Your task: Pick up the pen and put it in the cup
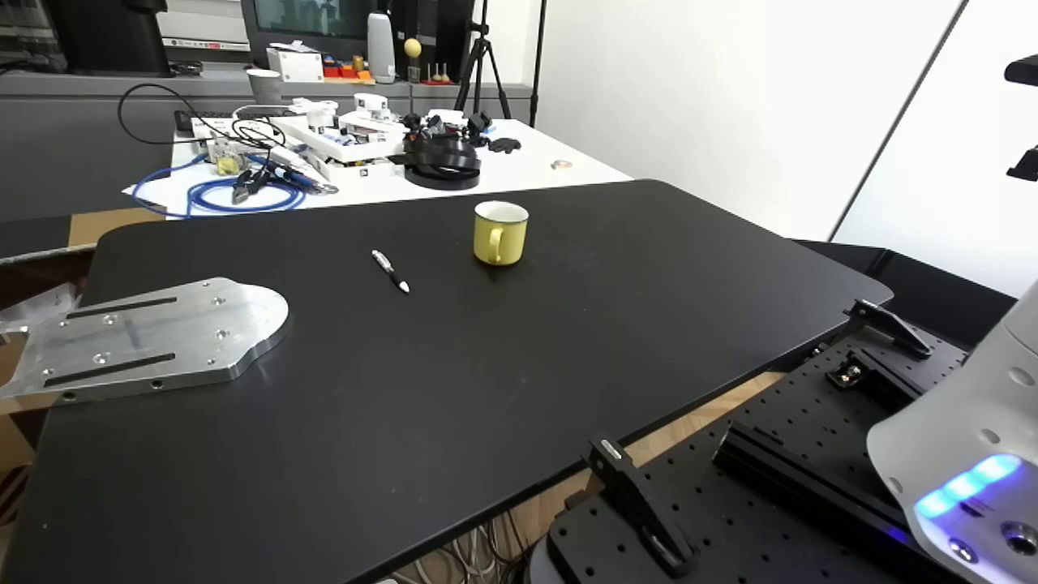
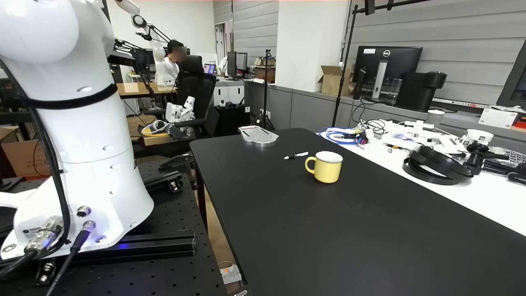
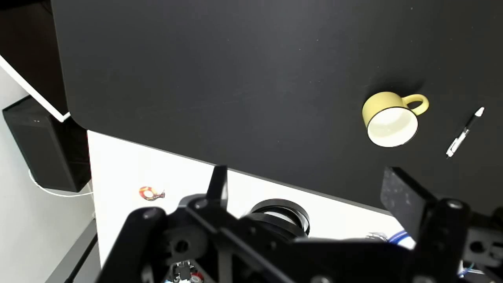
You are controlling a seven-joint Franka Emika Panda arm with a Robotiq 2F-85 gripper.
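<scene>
On table [image 1: 519,357], upright yellow cup [image 1: 499,234], pen [image 1: 390,271] outside

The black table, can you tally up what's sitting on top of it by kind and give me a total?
Yellow cup: 1
Pen: 1
Metal plate: 1
Total: 3

The white arm [image 2: 88,131] has a black band [image 2: 74,101], blue lights [image 1: 965,487] and a black end effector [image 3: 305,177].

Arm [image 2: 88,135] and gripper [image 3: 306,177] cropped, face [image 2: 179,54] blurred
</scene>
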